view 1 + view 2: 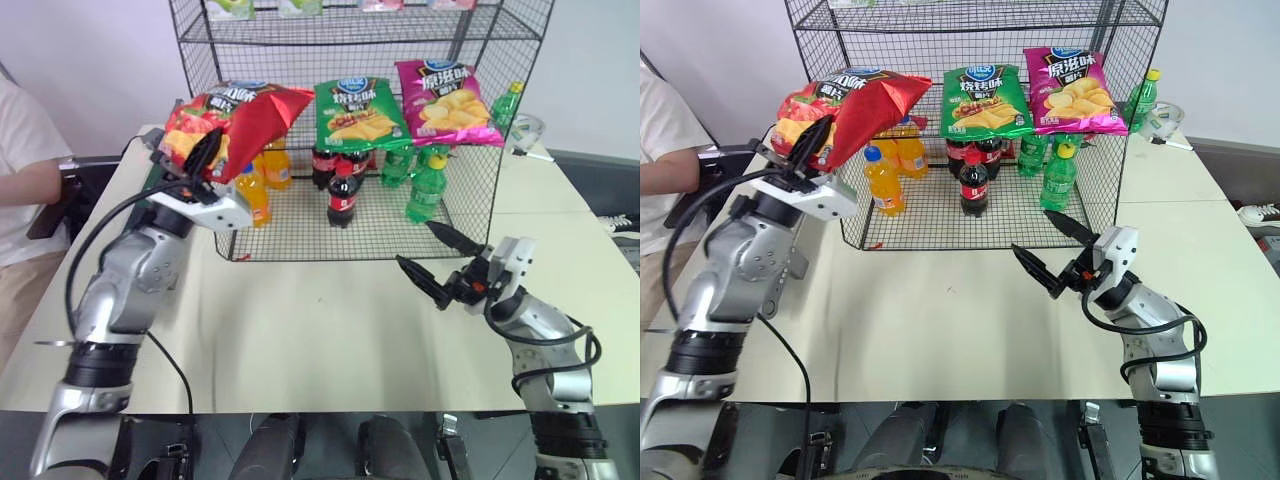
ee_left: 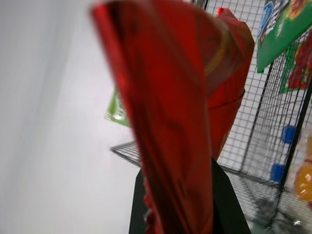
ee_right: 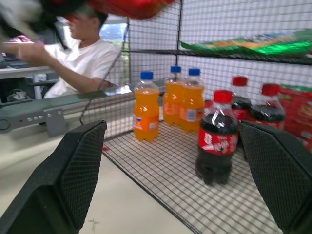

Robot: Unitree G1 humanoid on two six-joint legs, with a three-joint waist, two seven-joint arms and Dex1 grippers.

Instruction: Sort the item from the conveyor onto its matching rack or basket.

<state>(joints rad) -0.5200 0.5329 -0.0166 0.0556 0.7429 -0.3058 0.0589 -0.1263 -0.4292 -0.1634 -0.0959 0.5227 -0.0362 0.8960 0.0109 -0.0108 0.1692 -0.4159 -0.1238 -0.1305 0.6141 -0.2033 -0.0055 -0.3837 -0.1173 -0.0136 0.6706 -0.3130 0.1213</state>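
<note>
At the far left a person in a white shirt (image 1: 18, 170) sits beside the table (image 1: 320, 330). Near this person, at the back left corner of the table, a small part of the conveyor (image 3: 44, 109) is visible, with a grey frame.

The left gripper (image 1: 205, 155) is raised in front of the left end of the wire rack (image 1: 470, 40). Its two black fingers are closed on the red chip bag (image 1: 245, 120), so the bag hangs in the air above the table, not on the belt and not on a shelf. The bag is folded over, and its upper part reaches to the left front corner of the rack, at the height of the shelf where the other bags lie.

On that shelf, to the right of the red bag, lies a green chip bag (image 1: 358, 110), and next to it a magenta chip bag (image 1: 442, 100). Under them, on the bottom tier, stand orange soda bottles (image 1: 262, 180), then dark cola bottles (image 1: 342, 190), then green bottles (image 1: 425, 185).

On the right side, the right gripper (image 1: 432, 262) is held low over the table, in front of the rack and apart from it. Its fingers are spread wide and hold nothing.
</note>
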